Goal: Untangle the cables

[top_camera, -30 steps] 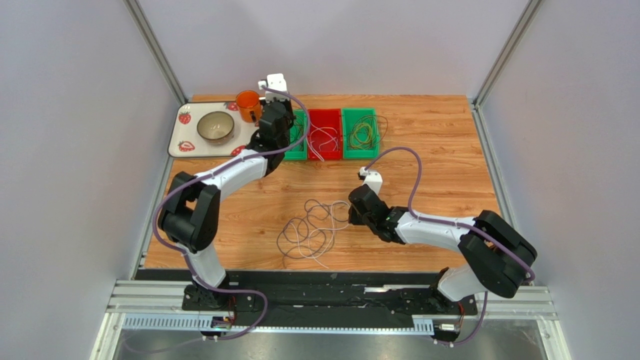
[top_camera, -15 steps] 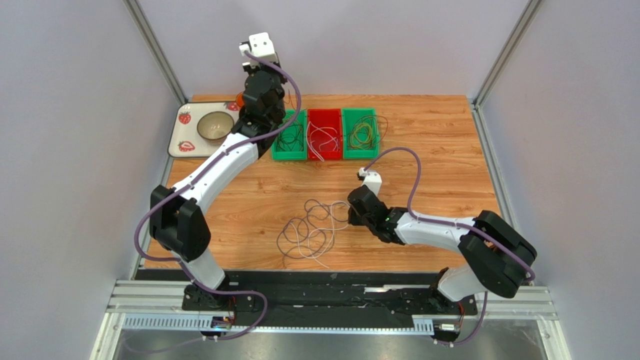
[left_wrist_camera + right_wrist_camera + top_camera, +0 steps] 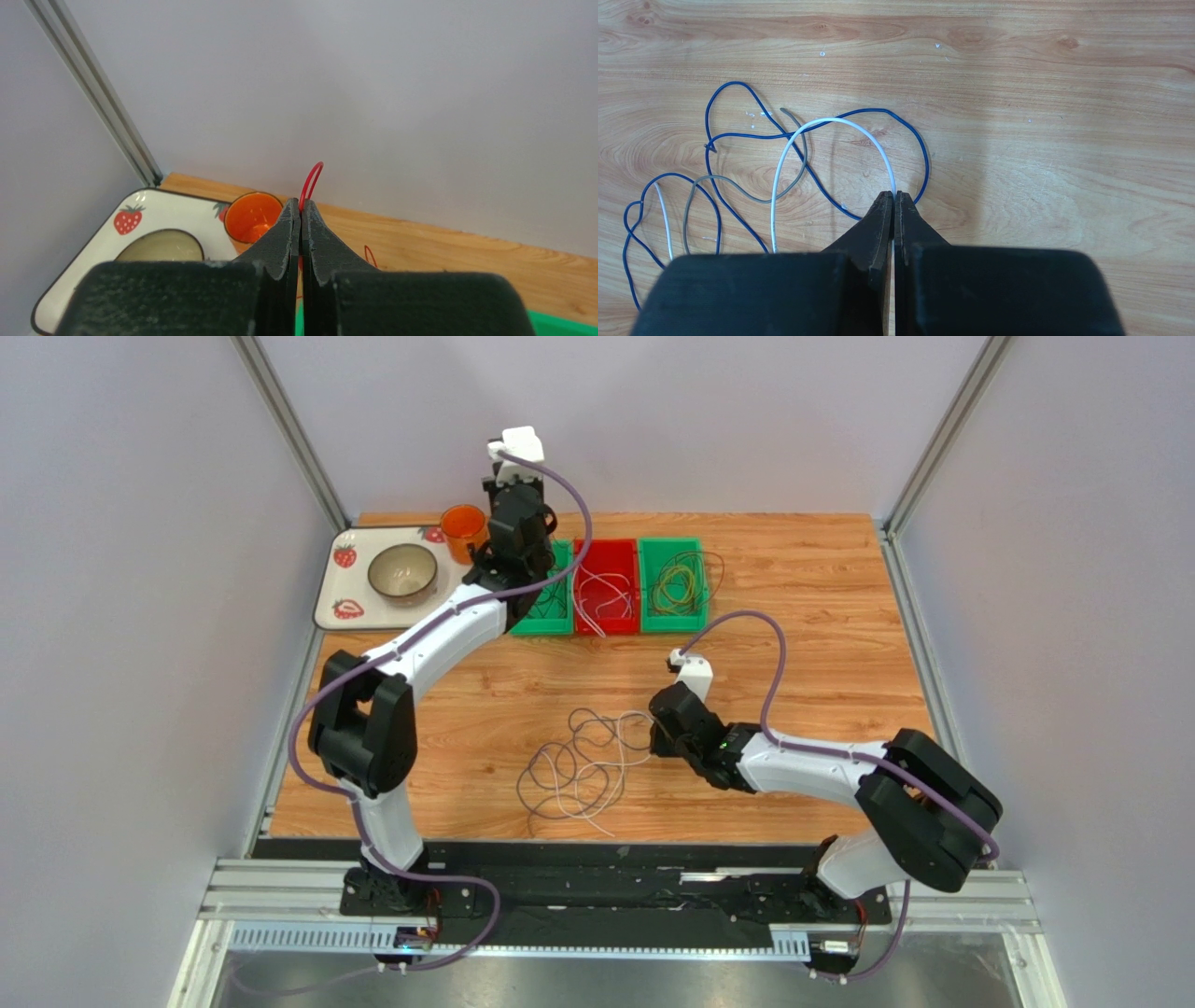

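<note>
— While the right arm lies low on the wood-grain bench (image 3: 828, 602), where do you see the cables?

— The cables (image 3: 575, 767) sit mid-bench on the near side, a loose, flat tangle of thin round wire. The heap's long axis runs from near left to far right and ends at the right fingers (image 3: 884, 213).

— Are those clamped?

— Yes, pressed tight together and pinching a white wire (image 3: 801, 130) right at the tips. It arcs away in one tall hoop, then comes back toward the wrist. A blue wire (image 3: 885, 110) loops around it and a grey wire (image 3: 805, 150) crosses it. I can't tell which lies on top.

— And the left arm?

— It's raised high at the far left. The left fingers (image 3: 289, 227) are clenched on a red wire (image 3: 307, 187), and a narrow glossy loop of it pokes out past the tips.

— What's around it?

— There's a shiny orange cup (image 3: 254, 215) at the corner of a strawberry-print tray (image 3: 140, 213), with a bowl (image 3: 403, 571) on the tray. To the right, a red bin (image 3: 606, 546) and a green bin (image 3: 673, 546) stand side by side, touching, each holding coiled wire.
</note>
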Motion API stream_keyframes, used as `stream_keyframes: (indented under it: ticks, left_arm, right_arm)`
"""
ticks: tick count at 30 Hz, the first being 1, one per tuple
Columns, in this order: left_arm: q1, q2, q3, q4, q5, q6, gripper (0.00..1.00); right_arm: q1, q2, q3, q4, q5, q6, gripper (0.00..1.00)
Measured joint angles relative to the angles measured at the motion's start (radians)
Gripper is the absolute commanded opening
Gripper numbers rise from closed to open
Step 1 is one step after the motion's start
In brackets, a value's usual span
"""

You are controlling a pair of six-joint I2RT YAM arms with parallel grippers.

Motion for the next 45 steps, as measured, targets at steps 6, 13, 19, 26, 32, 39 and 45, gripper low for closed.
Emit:
stream_keyframes:
  ticks: [6, 13, 19, 26, 32, 39, 45]
  left_arm:
    - [0.000, 0.021, -0.063, 0.010, -0.043, 0.000, 0.00]
    - [0.001, -0.010, -0.106, 0.037, -0.080, 0.006, 0.00]
    - [0.001, -0.006, -0.096, 0.009, -0.085, -0.001, 0.00]
    - [0.001, 0.120, -0.008, -0.040, -0.099, -0.014, 0.00]
    - [0.001, 0.222, 0.062, -0.167, -0.094, -0.074, 0.19]
    - [0.002, 0.237, 0.081, -0.248, -0.102, -0.099, 0.70]
    - [0.004, 0.237, 0.138, -0.340, -0.039, -0.135, 0.97]
  right_arm:
    - [0.000, 0.000, 0.000, 0.000, 0.000, 0.000, 0.00]
    - [0.000, 0.000, 0.000, 0.000, 0.001, 0.000, 0.00]
    - [0.000, 0.000, 0.000, 0.000, 0.002, 0.000, 0.00]
    - [0.000, 0.000, 0.000, 0.000, 0.002, 0.000, 0.00]
    - [0.000, 0.000, 0.000, 0.000, 0.002, 0.000, 0.00]
    - [0.000, 0.000, 0.000, 0.000, 0.002, -0.001, 0.00]
    - [0.000, 0.000, 0.000, 0.000, 0.002, -0.001, 0.00]
